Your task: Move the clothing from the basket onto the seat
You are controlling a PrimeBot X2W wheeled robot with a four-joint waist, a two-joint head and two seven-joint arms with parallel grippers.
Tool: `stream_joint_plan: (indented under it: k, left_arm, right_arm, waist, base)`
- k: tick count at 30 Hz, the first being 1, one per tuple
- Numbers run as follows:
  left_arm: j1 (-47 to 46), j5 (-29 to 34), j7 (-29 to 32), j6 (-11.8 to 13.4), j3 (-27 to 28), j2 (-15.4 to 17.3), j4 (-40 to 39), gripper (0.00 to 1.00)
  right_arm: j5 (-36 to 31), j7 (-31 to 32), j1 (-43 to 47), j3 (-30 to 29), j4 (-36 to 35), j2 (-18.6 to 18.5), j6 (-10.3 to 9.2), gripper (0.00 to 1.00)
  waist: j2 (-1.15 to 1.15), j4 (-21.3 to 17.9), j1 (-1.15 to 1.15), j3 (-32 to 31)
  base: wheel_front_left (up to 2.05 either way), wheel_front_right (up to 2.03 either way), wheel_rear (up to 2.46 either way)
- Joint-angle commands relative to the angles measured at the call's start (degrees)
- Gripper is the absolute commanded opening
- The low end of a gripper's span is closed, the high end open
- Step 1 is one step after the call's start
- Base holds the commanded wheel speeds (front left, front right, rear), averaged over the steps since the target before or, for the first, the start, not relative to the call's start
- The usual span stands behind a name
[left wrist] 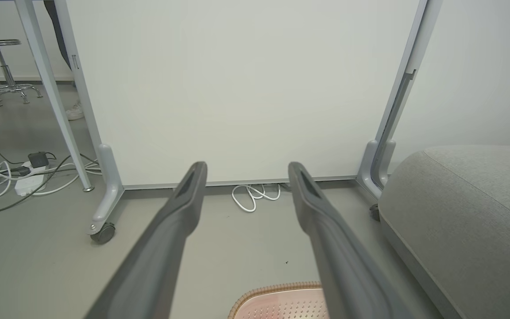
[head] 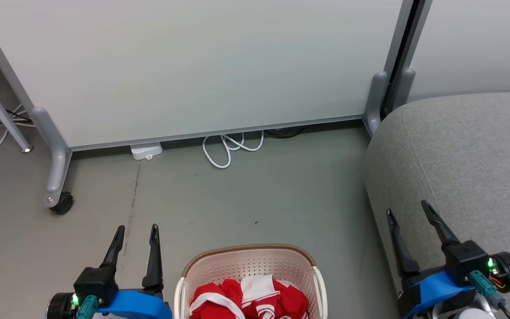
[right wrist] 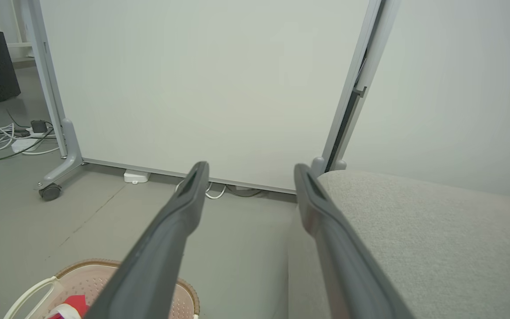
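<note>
The grey seat point(head: 467, 146) lies on the right, its rounded edge running away from the robot. Near its left side, on the floor point(head: 259, 190), stands the cream basket point(head: 250, 248). Inside it the red-and-white clothing point(head: 255, 299) lies crumpled, with no clear long axis. The left gripper point(head: 137, 228) and right gripper point(head: 407, 207) hang empty, fingers spread, pointing forward.

No legible text or labels anywhere.

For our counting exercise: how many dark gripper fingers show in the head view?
4. Two rise from the left gripper at lower left, beside the basket; two from the right gripper at lower right, by the seat.
</note>
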Motion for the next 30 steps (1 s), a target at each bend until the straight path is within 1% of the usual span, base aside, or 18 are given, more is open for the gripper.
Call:
stream_joint_plan:
  k: [1, 7, 14, 22, 23, 25, 29, 30]
  left_arm:
    - [0.4, 0.2, -0.3, 0.1, 0.2, -0.1, 0.1, 1.0]
    - [0.2, 0.4, -0.3, 0.6, 0.9, 0.0, 3.1, 1.0]
    - [-2.7, -0.8, 1.0, 0.8, 1.0, -0.2, 11.4, 1.0]
    - [-9.0, -2.6, 6.0, 0.0, 1.0, 0.1, 22.6, 1.0]
    - [-9.9, -2.6, 6.9, 0.7, 1.2, 0.4, 24.1, 1.0]
    - [-12.1, -2.3, 8.1, 1.1, 0.9, 0.5, 26.6, 1.0]
    - [-16.2, -2.3, 10.3, 0.7, 0.2, 0.6, 31.0, 1.0]
    - [-17.2, -3.1, 10.9, 0.8, 0.6, 0.5, 32.0, 1.0]
  right_arm:
    - [0.0, -0.3, -0.6, 0.1, 0.0, -0.3, 0.11, 1.0]
    - [0.5, -0.4, -1.8, 2.3, -0.6, -0.3, 0.07, 1.0]
    - [1.1, -0.9, -3.5, 3.9, -1.3, -0.3, 0.07, 1.0]
    - [2.4, -2.1, -6.6, 5.3, -2.3, -0.2, 0.07, 1.0]
    - [2.7, -2.3, -7.0, 5.5, -2.4, -0.2, 0.07, 1.0]
    - [3.2, -2.7, -7.9, 5.9, -2.4, -0.2, 0.07, 1.0]
    - [4.7, -3.4, -9.7, 6.6, -2.4, -0.2, 0.07, 1.0]
    - [5.0, -3.5, -10.1, 6.8, -2.5, -0.2, 0.07, 1.0]
  waist:
    - [0.0, -0.4, 0.0, 0.2]
    - [0.0, -4.3, 0.0, 2.8]
    - [0.0, -10.0, 0.0, 8.2]
    - [0.0, -15.1, 0.0, 18.0]
    - [0.0, -15.6, 0.0, 19.4]
    - [0.0, -16.4, 0.0, 21.9]
    - [0.0, -17.4, 0.0, 26.8]
    - [0.0, -17.5, 0.0, 28.0]
  base:
    - [0.0, 0.0, 0.0]
    - [0.0, 0.0, 0.0]
    - [0.0, 0.0, 0.0]
    - [0.0, 0.0, 0.0]
    - [0.0, 0.0, 0.0]
    - [0.0, 0.0, 0.0]
    - [0.0, 0.0, 0.0]
    - [0.0, 0.0, 0.0]
